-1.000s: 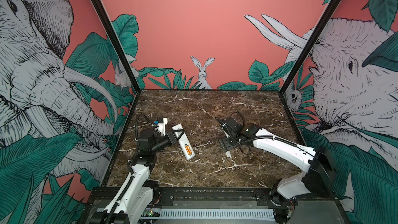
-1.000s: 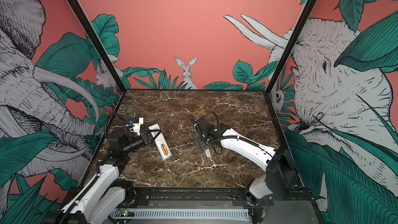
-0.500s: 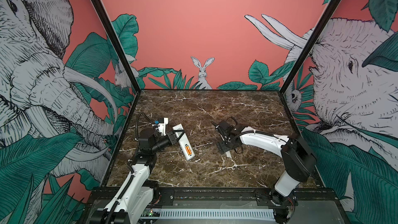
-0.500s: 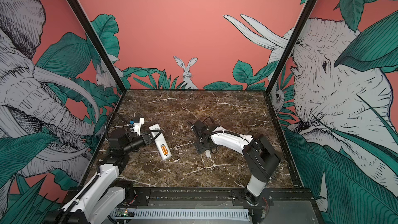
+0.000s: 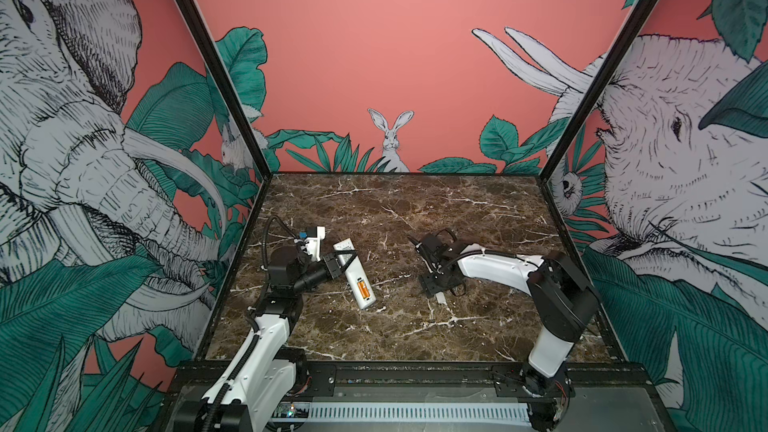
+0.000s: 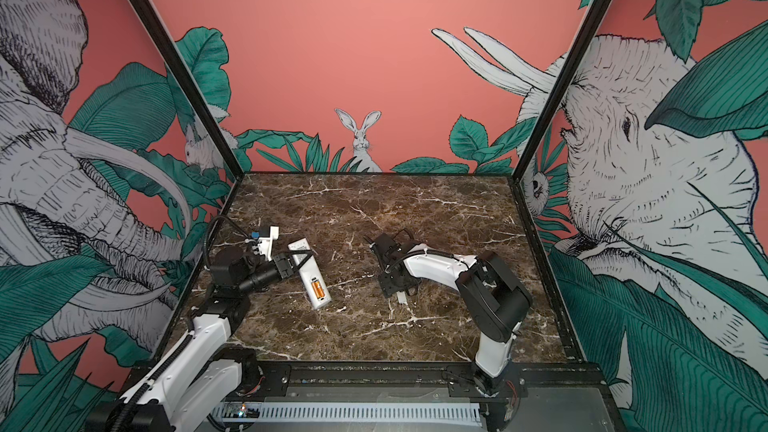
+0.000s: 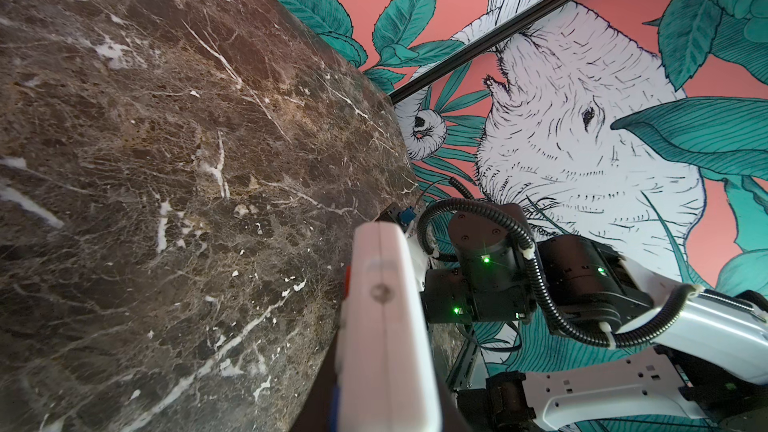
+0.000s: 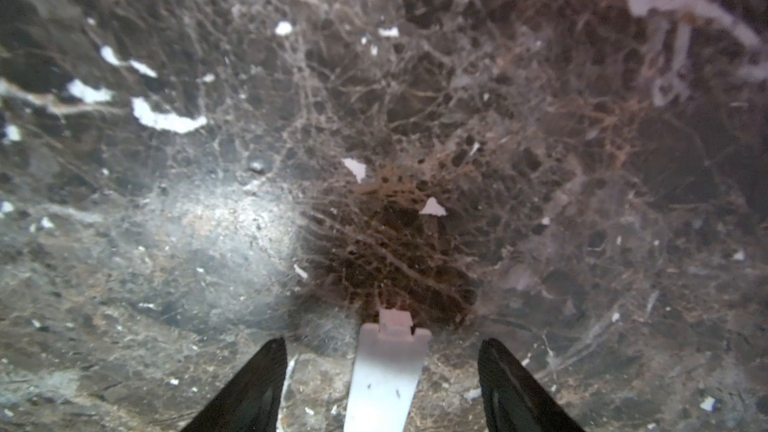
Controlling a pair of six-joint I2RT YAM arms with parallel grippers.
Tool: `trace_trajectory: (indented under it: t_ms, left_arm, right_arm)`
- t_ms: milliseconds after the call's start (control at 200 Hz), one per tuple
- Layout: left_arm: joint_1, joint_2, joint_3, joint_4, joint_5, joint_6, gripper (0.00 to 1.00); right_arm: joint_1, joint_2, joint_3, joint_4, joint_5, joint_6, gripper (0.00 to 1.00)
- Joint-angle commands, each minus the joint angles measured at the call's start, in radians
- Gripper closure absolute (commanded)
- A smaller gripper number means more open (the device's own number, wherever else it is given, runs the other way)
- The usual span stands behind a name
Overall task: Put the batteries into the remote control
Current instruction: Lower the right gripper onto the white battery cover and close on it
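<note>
The left tool [image 5: 348,258] is clamped tight across the remote control [image 5: 354,275], its black fingers gripping the far end of the white body. In both top views the remote control [image 6: 309,274] lies slantwise on the left part of the marble bench [image 5: 415,209], back upward. The left wrist view shows the remote control [image 7: 386,326] edge-on, close to the lens. In the uncovered bay towards its near end sit the batteries [image 5: 364,288]. They look like two orange cells side by side, though at this size the count is not certain. The right tool [image 8: 381,342] hangs low over the middle of the bench with its jaws well apart, holding nothing. A small white battery cover [image 8: 386,371] lies flat on the stone between the two fingers, touched by neither. Count: two tools, one remote control, one battery cover.
</note>
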Motion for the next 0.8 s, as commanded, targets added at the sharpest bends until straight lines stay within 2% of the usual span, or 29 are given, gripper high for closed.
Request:
trace_trajectory:
  t_ms: [0,145,490,795]
  left_arm:
    - [-0.003,0.001,-0.001,0.049,0.019,0.010,1.00]
    - [-0.004,0.007,-0.001,0.053,0.021,0.011,1.00]
    - [-0.003,0.005,-0.004,0.053,0.020,0.009,1.00]
    - [-0.001,0.001,-0.004,0.050,0.020,0.009,1.00]
  right_arm:
    - [-0.007,0.008,-0.010,0.013,-0.001,0.015,0.31]
    - [-0.015,0.015,-0.009,0.019,-0.007,0.014,0.39]
    - [-0.023,0.045,-0.005,0.027,-0.025,0.008,0.48]
    - [-0.025,0.047,-0.014,0.027,-0.026,0.009,0.61]
